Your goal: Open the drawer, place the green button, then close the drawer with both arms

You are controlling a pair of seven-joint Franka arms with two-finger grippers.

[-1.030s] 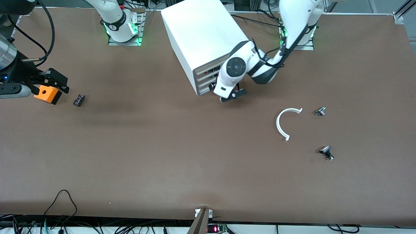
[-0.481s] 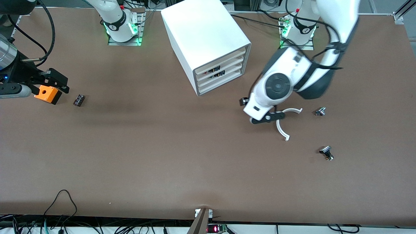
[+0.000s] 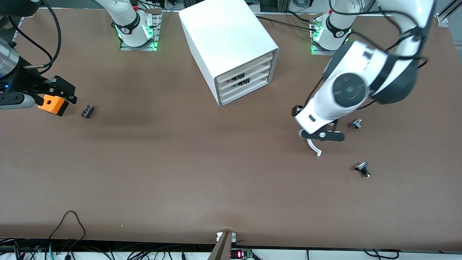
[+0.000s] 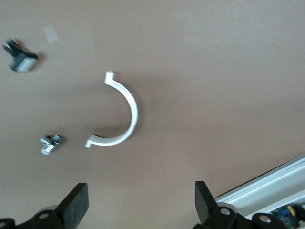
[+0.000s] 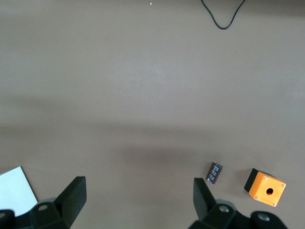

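Observation:
The white cabinet (image 3: 227,43) stands at the robots' side of the table, and its drawers (image 3: 245,81) all sit pushed in. No green-capped button shows in any view. My left gripper (image 3: 320,135) is open and empty, up in the air over a white curved piece (image 3: 313,146). The left wrist view shows that piece (image 4: 127,109) below the spread fingers of the left gripper (image 4: 140,205). My right gripper (image 3: 59,90) is open and empty, waiting high over the right arm's end of the table; it also shows in its wrist view (image 5: 138,200).
An orange box with a hole (image 3: 53,104) and a small dark cylinder (image 3: 87,111) lie at the right arm's end. Two small black-and-silver parts (image 3: 356,124) (image 3: 362,169) lie near the curved piece. Cables hang at the table's front edge.
My left arm has swung away from the cabinet's front toward its own end of the table, rising over the white curved piece. The drawers now show shut. The right arm has not moved.

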